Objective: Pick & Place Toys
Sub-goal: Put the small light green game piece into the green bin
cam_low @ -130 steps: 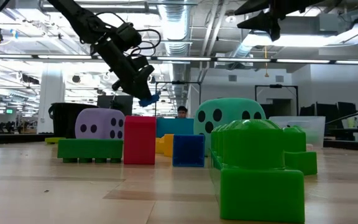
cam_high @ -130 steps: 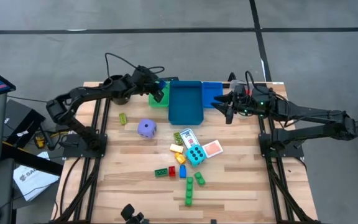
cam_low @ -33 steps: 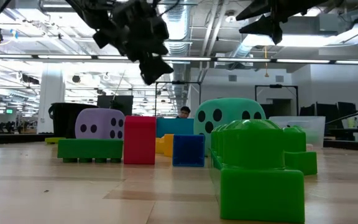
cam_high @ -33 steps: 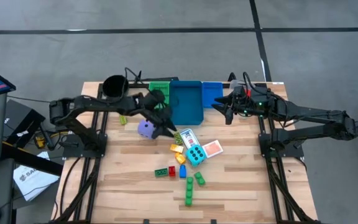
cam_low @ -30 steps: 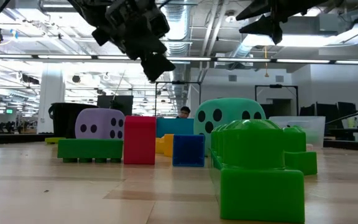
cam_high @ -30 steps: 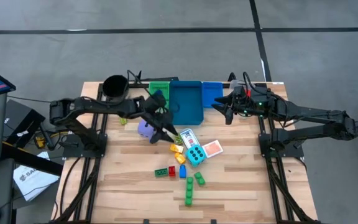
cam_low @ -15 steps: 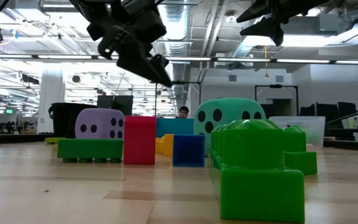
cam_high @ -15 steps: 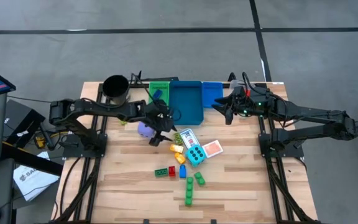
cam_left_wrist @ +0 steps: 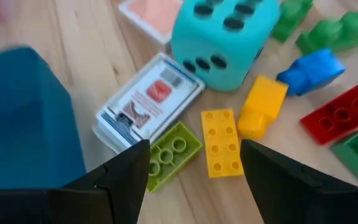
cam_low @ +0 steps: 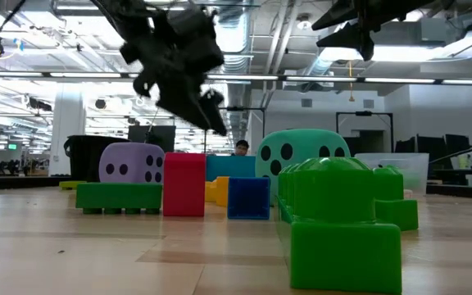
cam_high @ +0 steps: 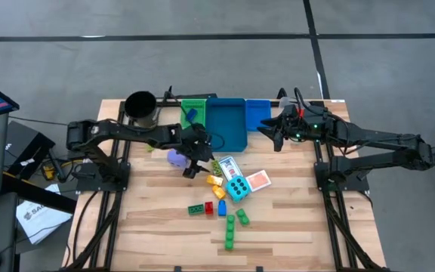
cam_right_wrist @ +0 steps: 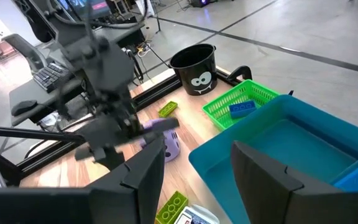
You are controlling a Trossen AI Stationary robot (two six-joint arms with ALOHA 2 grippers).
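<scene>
**A:** Where does the left gripper (cam_high: 197,160) sit in the overhead picture?

**B:** A little left of the frame's centre, above the table, next to the purple die (cam_high: 175,156) and just left of the lime brick (cam_high: 216,165). Its fingers (cam_left_wrist: 126,177) stand apart with nothing between them. Through its wrist camera the gap frames the lime brick (cam_left_wrist: 173,153) and a flat yellow brick (cam_left_wrist: 219,140).

**A:** And the other toys?

**B:** They cluster at the centre of the wooden table (cam_high: 293,227). The cyan dotted die (cam_high: 238,188) lies beside a boxed deck of cards (cam_high: 228,167), with a single card (cam_high: 257,180) to its right. Below them, toward the lower middle of the frame, are a red brick (cam_high: 209,208), a blue brick (cam_high: 221,207), a flat green brick (cam_high: 195,209) and a line of green bricks (cam_high: 231,229).

**A:** The right gripper (cam_high: 271,134)?

**B:** It hovers right of centre, at the edge of the blue bin (cam_high: 225,125) in the upper middle. Its fingers (cam_right_wrist: 138,180) are parted and hold nothing.

**A:** Anything already placed?

**B:** A blue brick (cam_right_wrist: 242,108) lies in the green basket (cam_right_wrist: 246,98), left of the blue bin, beside the black cup (cam_high: 140,106).
</scene>
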